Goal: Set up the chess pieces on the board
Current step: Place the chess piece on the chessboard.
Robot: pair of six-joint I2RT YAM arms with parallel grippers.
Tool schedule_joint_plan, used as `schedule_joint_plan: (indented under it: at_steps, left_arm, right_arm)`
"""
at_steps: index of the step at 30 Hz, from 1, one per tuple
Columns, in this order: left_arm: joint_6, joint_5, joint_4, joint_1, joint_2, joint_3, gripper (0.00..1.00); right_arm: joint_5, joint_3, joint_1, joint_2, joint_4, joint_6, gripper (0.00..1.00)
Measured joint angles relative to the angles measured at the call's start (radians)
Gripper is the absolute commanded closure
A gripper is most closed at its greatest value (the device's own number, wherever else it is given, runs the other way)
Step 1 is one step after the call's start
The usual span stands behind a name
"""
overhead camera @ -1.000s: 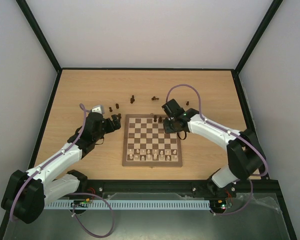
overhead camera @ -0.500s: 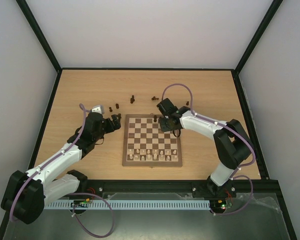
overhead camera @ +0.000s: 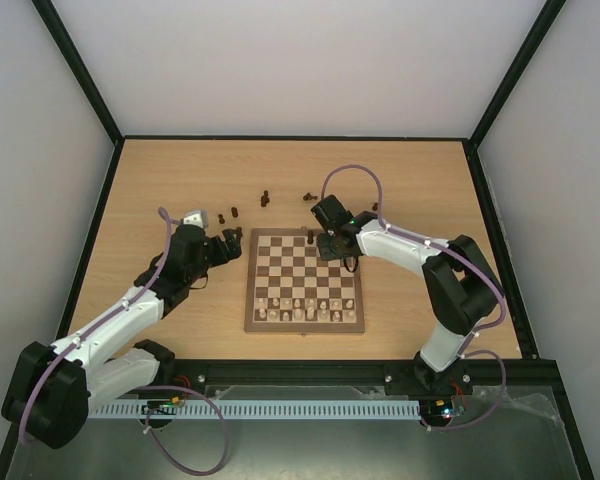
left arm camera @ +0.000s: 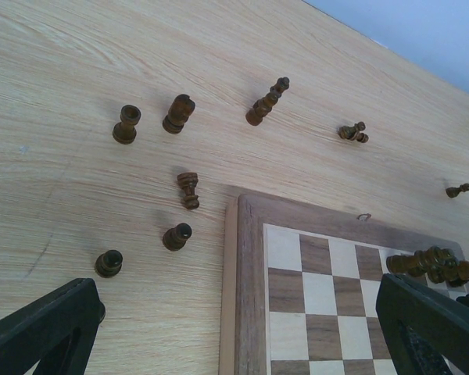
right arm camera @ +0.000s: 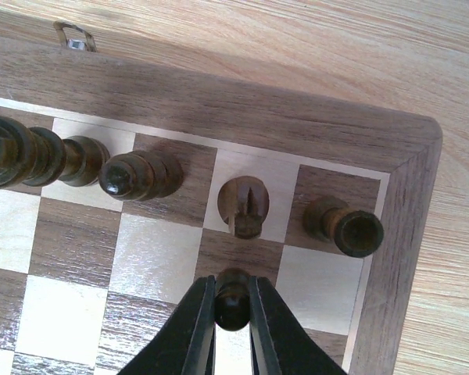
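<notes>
The board [overhead camera: 252,285] lies mid-table. My right gripper [overhead camera: 332,246] is shut on a dark pawn [right arm camera: 232,299], holding it over the second row near the board's far right corner [right arm camera: 406,156]. On the far row stand a dark rook [right arm camera: 348,226], knight [right arm camera: 245,205], bishop [right arm camera: 137,176] and a taller piece [right arm camera: 16,152]. My left gripper [overhead camera: 230,247] is open and empty by the board's far left corner [left arm camera: 250,234]. Several loose dark pieces lie on the table beyond it, such as a rook [left arm camera: 126,125], pawn [left arm camera: 177,236] and a fallen piece [left arm camera: 267,101].
Pale pieces [overhead camera: 305,308] fill the board's two near rows. More dark pieces lie behind the board [overhead camera: 266,198] [overhead camera: 309,196] [overhead camera: 375,207]. A small metal clasp [right arm camera: 72,37] sits on the board's far edge. Black frame rails edge the tabletop.
My right gripper has moved a little left, to over the board's far right corner. The left arm has not moved.
</notes>
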Motion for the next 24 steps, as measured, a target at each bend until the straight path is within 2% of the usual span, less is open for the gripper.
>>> schedule_joint_plan:
  at_steps: [12,24]
  left_arm:
    - [0.000,0.000,0.000,0.000,0.000,0.000,0.01]
    - [0.000,0.000,0.000,0.000,-0.001,0.000,0.01]
  right_arm:
    - [0.006,0.003,0.000,0.010,0.010,-0.001,0.83]
    - [-0.016,0.003,0.000,-0.017,-0.006,0.000,0.53]
